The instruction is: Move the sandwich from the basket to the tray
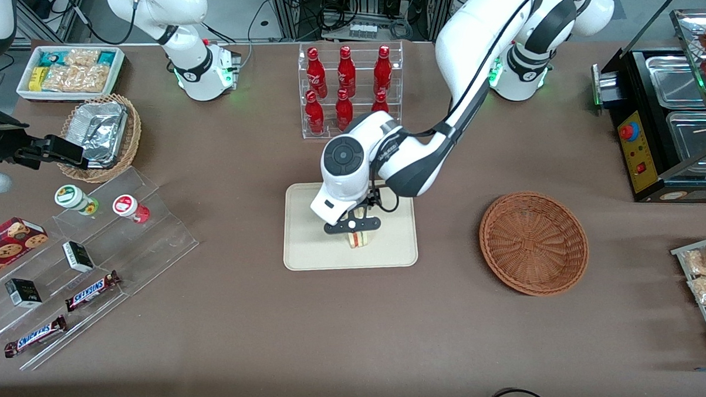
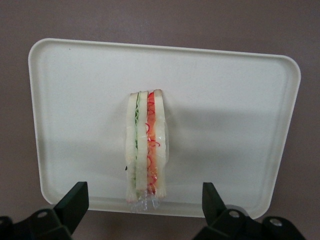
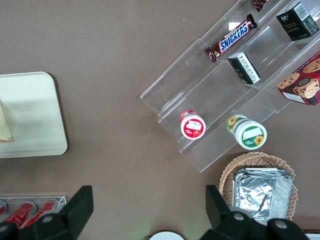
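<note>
The sandwich (image 1: 360, 239) stands on edge on the beige tray (image 1: 310, 250), about the middle of the tray. In the left wrist view the sandwich (image 2: 145, 150) shows white bread with green and red filling, wrapped in clear film, on the tray (image 2: 230, 125). My left gripper (image 1: 353, 225) hangs well above the sandwich, open, with a black finger (image 2: 75, 200) on either side and a clear gap to it. The reddish-brown basket (image 1: 533, 243) lies empty toward the working arm's end of the table.
A clear rack of red bottles (image 1: 350, 89) stands farther from the front camera than the tray. Toward the parked arm's end are acrylic steps (image 1: 92, 260) with snack bars and cups, a lighter wicker basket with a foil container (image 1: 100, 132) and a white bin (image 1: 72, 71).
</note>
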